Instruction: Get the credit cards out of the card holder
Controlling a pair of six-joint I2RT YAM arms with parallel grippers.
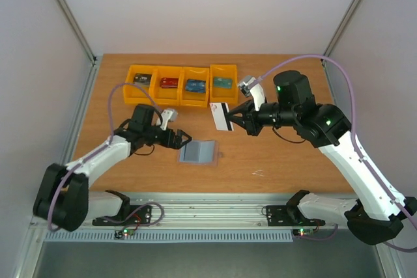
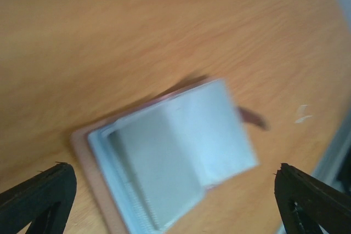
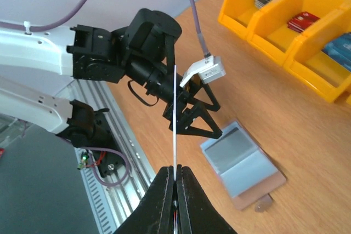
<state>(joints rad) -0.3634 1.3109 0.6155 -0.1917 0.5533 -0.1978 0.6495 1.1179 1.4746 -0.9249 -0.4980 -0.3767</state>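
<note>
Now my left end effector stands wide open and empty, just left of the card holder, which lies unfolded near the counter's near edge. My right end effector pinches one credit card aloft. Four orange bins along the far edge each hold small flat items.

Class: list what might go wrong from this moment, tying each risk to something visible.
1. The right fingers pinch the card near one edge only, so it might slip or twist before it is set down.
2. The left fingers stand open, not gripping the card holder, so a nudge may shift it.
</note>
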